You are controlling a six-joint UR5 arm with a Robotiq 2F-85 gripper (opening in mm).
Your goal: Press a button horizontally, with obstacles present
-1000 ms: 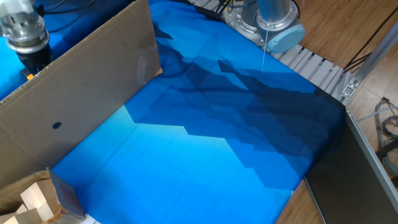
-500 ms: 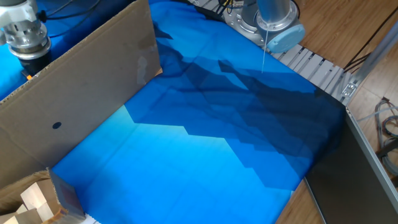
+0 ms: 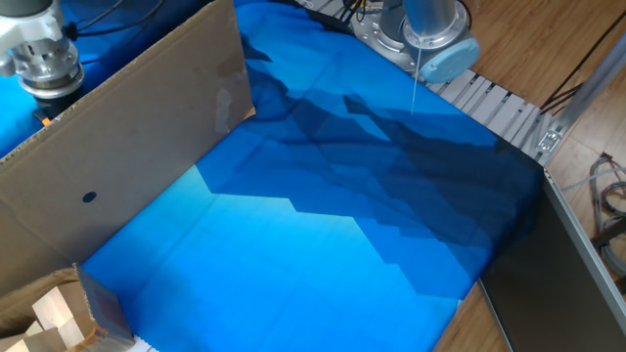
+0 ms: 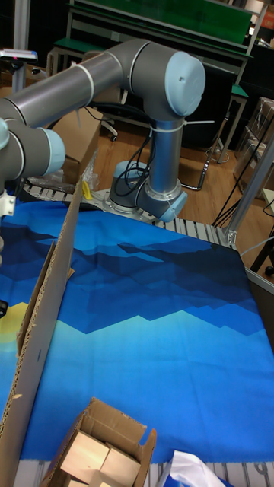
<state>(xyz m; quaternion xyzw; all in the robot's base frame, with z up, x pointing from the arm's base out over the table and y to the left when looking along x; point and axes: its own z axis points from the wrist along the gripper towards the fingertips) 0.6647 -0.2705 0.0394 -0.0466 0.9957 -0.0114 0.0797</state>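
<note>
Yellow-orange and black, the button (image 3: 41, 119) shows only as a small sliver at the far left of the fixed view, behind the top edge of the cardboard sheet (image 3: 127, 137) and directly under the gripper (image 3: 51, 96). In the tall fixed view a yellow patch with a dark spot at the left edge, beyond the cardboard sheet, may be the same button; this cannot be confirmed. The gripper, a silver ribbed cylinder with a dark lower part, stands above the button on the far side of the sheet; its jaws are hidden behind the cardboard, so whether they are released or clenched cannot be told. The cardboard sheet stands on edge, running diagonally from near left to far centre across the blue cloth (image 3: 323, 225) that covers the table, and bears one small dark round dot (image 3: 89, 197) low on its near face. An open cardboard box (image 4: 103, 453) holding pale wooden blocks (image 3: 54, 313) sits at the near left corner. The grey arm (image 4: 114, 72) rises from its base (image 3: 430, 34) at the far side of the table.
</note>
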